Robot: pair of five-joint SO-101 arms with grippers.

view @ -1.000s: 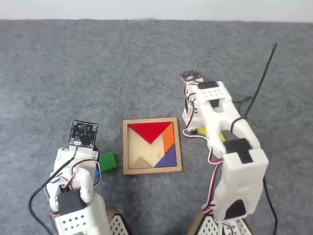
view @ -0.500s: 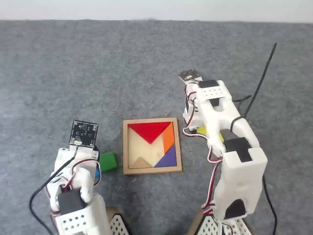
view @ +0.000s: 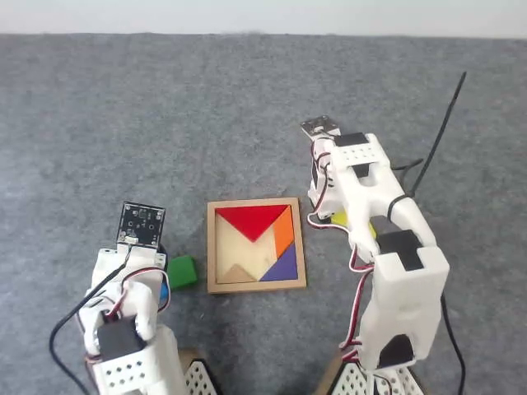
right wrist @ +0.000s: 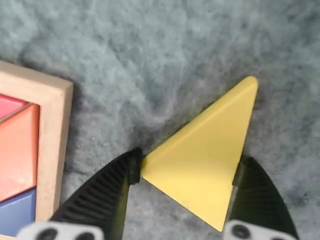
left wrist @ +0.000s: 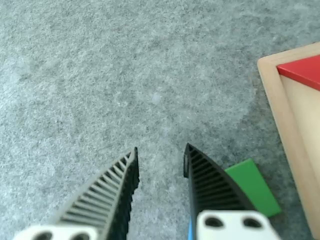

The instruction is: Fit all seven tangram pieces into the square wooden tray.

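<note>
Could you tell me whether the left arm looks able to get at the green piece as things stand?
Probably yes: the green piece lies on bare carpet just beside the open left claw, apart from the wooden tray, with nothing over it.

Tray point(view: 212, 247) on table point(view: 123, 123), between two arms. In tray: large triangle point(view: 251, 220) against rear wall; slanted piece point(view: 284, 232) against right wall, small triangle point(view: 286, 265) in front of it. Block point(view: 182, 271) on table just left of tray, beside left hand point(left wrist: 160, 155). Loose triangle point(right wrist: 210, 150) on table right of tray, apart from it, between right hand point(right wrist: 187, 165) fingers.
</note>
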